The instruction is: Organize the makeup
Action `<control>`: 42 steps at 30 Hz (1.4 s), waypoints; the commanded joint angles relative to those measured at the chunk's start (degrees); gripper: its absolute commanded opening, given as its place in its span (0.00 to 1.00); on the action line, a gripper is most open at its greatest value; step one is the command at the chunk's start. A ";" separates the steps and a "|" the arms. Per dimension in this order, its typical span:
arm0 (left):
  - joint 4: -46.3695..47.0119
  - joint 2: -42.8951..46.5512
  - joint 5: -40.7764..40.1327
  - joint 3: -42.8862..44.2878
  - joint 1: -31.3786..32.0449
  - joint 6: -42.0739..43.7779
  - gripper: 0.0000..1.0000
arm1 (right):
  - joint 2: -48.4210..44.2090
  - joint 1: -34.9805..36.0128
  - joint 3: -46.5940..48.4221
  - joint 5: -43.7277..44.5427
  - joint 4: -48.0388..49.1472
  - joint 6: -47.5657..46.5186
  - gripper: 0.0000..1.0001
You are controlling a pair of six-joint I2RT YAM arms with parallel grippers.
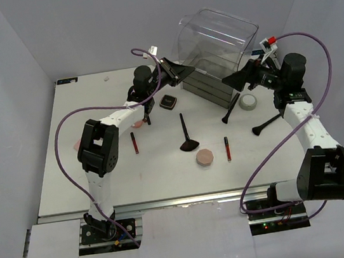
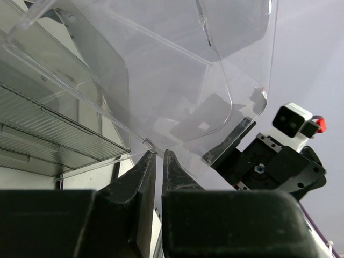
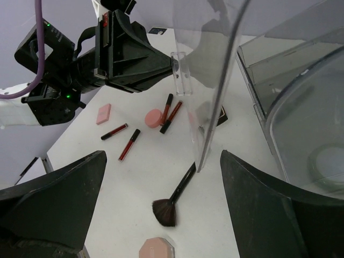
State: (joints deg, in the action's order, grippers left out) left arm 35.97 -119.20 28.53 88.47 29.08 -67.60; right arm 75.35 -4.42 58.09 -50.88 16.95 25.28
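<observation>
table (image 1: 103,183): holding everything; makeup is lying loose on it in front of the clear box
clear box (image 1: 216,36): standing at the back right of the table, drawers in its lower front; top part is looking empty, and I cannot tell what the drawers are holding
left gripper (image 2: 159,156): reaching in at the box's left front, jaws pinched tight on a thin clear tab of the box
right gripper (image 1: 228,81): hanging at the box's right front, jaws spread wide on either side of a clear panel edge, gripping nothing
black brushes (image 1: 231,113): two are lying just right-front of the box
fan brush (image 1: 188,141): lying in front of the box, head pointing away from it
pink puff (image 1: 205,157): sitting just beyond the fan brush's head, farther from the box
black compact (image 1: 168,102): sitting near the box's left front corner
red sticks (image 1: 228,148): lying scattered in front and to the left of the box
progress: barely starting; box is being opened, every visible item is waiting outside it, all sorting left
</observation>
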 commanded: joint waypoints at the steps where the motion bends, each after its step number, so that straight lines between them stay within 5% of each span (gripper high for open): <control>1: 1.74 3.80 2.41 2.20 0.01 -0.34 0.00 | 1.92 0.12 2.52 0.12 3.97 2.09 0.91; 31: 0.23 5.04 2.43 3.42 0.01 -0.74 0.00 | 6.31 1.12 5.79 -2.95 13.07 12.73 0.73; 42: -0.81 5.25 2.49 4.52 0.01 -0.60 0.00 | 5.47 2.36 3.26 -2.30 8.93 7.72 0.69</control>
State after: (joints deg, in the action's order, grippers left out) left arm 33.79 -119.20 29.82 90.16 28.97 -69.01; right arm 82.43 -2.62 61.91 -52.84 26.14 35.41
